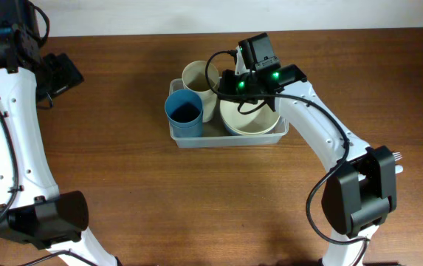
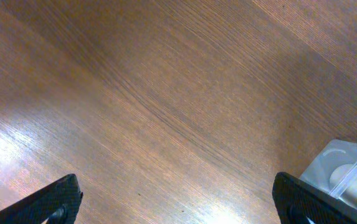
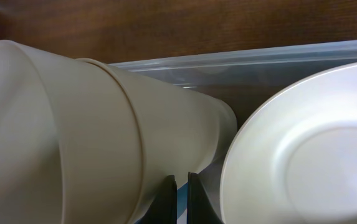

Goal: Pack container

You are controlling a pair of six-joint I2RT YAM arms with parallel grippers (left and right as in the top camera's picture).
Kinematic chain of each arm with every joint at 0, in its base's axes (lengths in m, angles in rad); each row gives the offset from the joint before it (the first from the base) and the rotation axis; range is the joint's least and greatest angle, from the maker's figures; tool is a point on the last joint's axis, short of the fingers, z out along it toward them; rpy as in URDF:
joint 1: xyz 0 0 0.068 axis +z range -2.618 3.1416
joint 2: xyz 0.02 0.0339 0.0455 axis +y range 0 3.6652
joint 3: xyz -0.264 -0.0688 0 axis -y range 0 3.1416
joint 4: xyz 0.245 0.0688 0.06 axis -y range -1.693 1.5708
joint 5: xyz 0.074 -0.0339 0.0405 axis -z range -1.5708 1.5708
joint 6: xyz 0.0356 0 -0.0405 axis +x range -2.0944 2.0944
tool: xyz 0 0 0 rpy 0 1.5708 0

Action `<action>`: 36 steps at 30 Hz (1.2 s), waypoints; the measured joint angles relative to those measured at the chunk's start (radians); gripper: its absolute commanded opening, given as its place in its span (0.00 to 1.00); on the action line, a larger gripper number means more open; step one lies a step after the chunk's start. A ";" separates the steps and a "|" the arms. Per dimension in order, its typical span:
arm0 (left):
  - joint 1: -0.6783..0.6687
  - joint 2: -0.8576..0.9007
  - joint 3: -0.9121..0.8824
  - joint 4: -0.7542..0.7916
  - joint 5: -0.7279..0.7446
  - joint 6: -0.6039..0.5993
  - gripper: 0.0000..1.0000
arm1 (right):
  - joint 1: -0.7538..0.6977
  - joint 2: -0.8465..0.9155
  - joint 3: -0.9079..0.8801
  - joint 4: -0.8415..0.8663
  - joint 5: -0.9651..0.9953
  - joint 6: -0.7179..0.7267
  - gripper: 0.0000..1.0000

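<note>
The container [image 1: 226,139] is a clear plastic bin at the table's middle. It holds a cream cup [image 1: 196,77], a blue cup [image 1: 184,111] and a cream bowl [image 1: 252,122]. My right gripper [image 1: 226,83] reaches down between the cream cup and the bowl. In the right wrist view its jaws stand shut [image 3: 181,200] with only a thin slit between them, the cream cup [image 3: 72,137] on the left, the bowl [image 3: 309,149] on the right, and the container's wall [image 3: 259,61] behind. My left gripper [image 1: 60,74] hovers far to the left, open [image 2: 181,208] over bare wood.
A corner of the container [image 2: 343,163] shows at the lower right of the left wrist view. The right arm's base [image 1: 359,196] stands at the front right, and the left arm's base [image 1: 45,218] at the front left.
</note>
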 measured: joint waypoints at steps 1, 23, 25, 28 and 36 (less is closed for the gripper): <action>0.000 0.000 0.000 0.000 0.000 0.000 1.00 | 0.000 0.000 0.000 0.000 -0.002 0.001 0.04; 0.000 0.000 0.000 0.000 0.000 0.000 1.00 | 0.000 0.080 0.000 0.001 0.068 0.002 0.04; 0.000 0.000 0.000 0.000 0.000 0.000 1.00 | 0.000 0.085 0.000 0.011 0.071 0.002 0.04; 0.000 0.000 0.000 0.000 0.000 0.000 1.00 | 0.000 0.085 0.000 0.022 0.071 0.003 0.04; 0.000 0.000 0.000 0.000 0.000 0.000 0.99 | 0.000 0.085 0.000 0.023 0.070 0.010 0.04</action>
